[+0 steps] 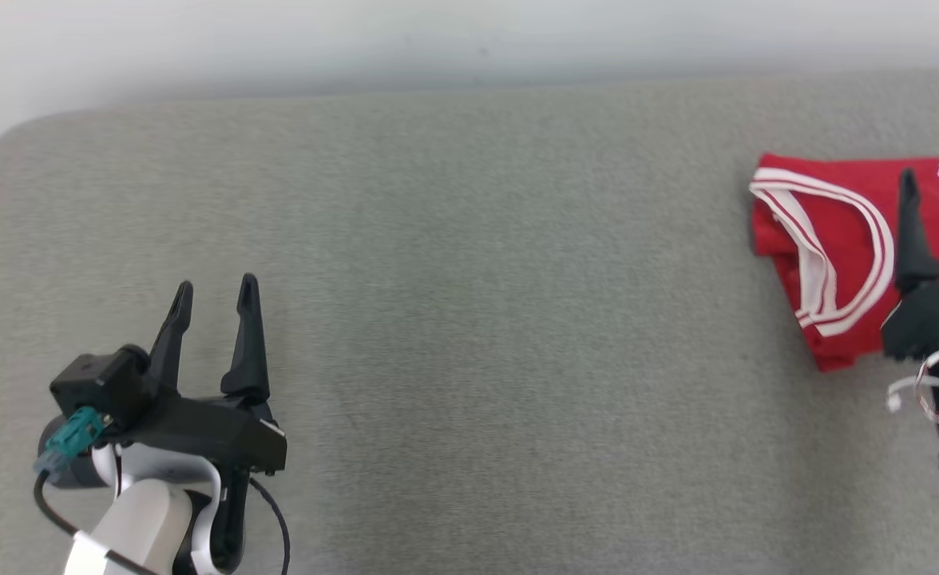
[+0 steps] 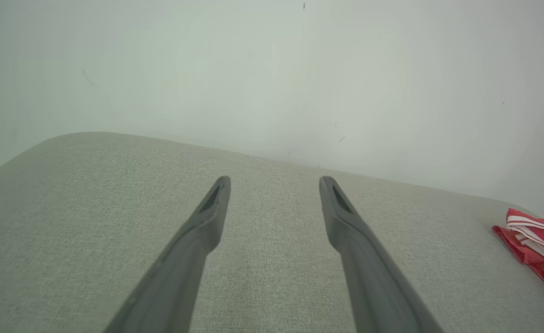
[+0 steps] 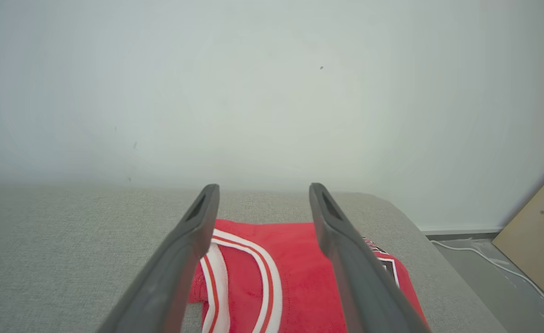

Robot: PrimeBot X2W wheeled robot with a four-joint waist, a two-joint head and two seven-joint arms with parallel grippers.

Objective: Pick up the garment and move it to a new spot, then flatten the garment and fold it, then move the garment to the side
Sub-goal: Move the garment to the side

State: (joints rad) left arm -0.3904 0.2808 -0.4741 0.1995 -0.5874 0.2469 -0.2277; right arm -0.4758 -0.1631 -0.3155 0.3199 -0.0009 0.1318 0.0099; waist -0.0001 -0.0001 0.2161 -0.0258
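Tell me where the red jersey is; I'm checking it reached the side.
In the head view the red jersey lies far right on the grey cushion, the open right gripper over it, the left gripper far off.
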